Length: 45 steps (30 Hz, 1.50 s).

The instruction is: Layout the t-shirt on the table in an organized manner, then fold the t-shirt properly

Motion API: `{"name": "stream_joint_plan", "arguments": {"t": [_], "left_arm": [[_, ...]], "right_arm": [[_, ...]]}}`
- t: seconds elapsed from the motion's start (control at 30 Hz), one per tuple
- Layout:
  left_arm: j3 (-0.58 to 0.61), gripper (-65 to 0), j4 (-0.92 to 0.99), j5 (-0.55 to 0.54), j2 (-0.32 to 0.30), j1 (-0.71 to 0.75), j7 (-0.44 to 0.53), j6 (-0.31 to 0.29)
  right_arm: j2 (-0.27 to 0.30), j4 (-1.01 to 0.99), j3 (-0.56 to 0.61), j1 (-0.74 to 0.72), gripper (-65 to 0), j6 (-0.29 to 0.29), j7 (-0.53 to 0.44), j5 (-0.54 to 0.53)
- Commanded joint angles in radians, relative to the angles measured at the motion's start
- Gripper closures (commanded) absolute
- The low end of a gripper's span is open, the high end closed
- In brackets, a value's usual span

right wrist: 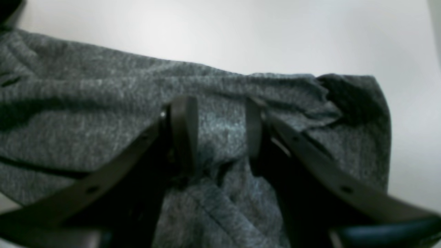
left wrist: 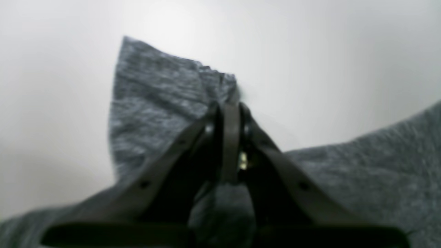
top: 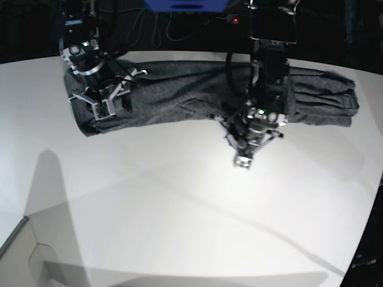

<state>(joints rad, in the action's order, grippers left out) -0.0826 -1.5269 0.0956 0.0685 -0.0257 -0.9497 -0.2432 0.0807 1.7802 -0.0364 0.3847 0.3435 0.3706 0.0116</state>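
The t-shirt [top: 197, 95] is seen stretched as a long, wrinkled band across the far part of the white worktop [top: 179, 209]. In the left wrist view a grey flap of it [left wrist: 155, 100] is pinched between the fingers of the left claw [left wrist: 230, 103], which are brought together on the cloth. The right claw [right wrist: 217, 113] is held with its fingers apart, above the shirt's other end; whether cloth is gripped there cannot be told.
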Motion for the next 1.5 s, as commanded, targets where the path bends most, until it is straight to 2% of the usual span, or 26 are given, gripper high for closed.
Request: {"name": "stream_joint_plan", "arguments": {"t": [0.0,0.17,0.23,0.33,0.5,0.67,0.77,1.0,1.47], "left_arm": [[-0.035,-0.2,-0.056,0.003,-0.002,-0.018,0.014,0.003],[-0.188,0.0,-0.228,0.0,0.004,0.01,0.013,0.0],[-0.251,0.0,-0.283,-0.041,0.001,0.022,0.013,-0.008],[-0.38,0.0,-0.353,-0.125,0.001,0.033,-0.005,-0.064],[-0.609,0.0,-0.38,-0.19,-0.002,0.028,-0.087,-0.161],[-0.768,0.0,-0.372,-0.244,-0.069,0.037,-0.098,-0.264],[-0.848,0.0,-0.372,-0.277,-0.097,0.057,-0.098,-0.282],[-0.945,0.0,-0.37,-0.317,-0.132,0.085,-0.098,-0.282],[-0.951,-0.1,-0.195,-0.317,-0.132,0.091,-0.085,-0.282]], "right_arm": [[0.004,0.019,-0.003,-0.003,-23.8,0.006,-0.028,-0.011],[0.004,0.019,-0.003,-0.003,-23.8,0.006,-0.028,-0.011],[0.004,0.019,-0.003,-0.003,-23.8,0.006,-0.028,-0.011],[0.004,0.019,0.003,-0.005,-23.8,0.006,-0.028,-0.011],[0.003,0.019,0.005,-0.006,-23.8,0.007,-0.028,-0.011],[-0.002,0.019,-0.001,-0.008,-23.5,0.088,-0.028,-0.011],[-0.002,0.019,0.003,-0.008,-23.5,0.095,-0.026,-0.011],[-0.023,0.019,0.002,-0.01,-23.5,0.096,-0.026,-0.011],[-0.025,0.019,0.003,0.006,-23.4,0.096,-0.025,-0.011]]}}
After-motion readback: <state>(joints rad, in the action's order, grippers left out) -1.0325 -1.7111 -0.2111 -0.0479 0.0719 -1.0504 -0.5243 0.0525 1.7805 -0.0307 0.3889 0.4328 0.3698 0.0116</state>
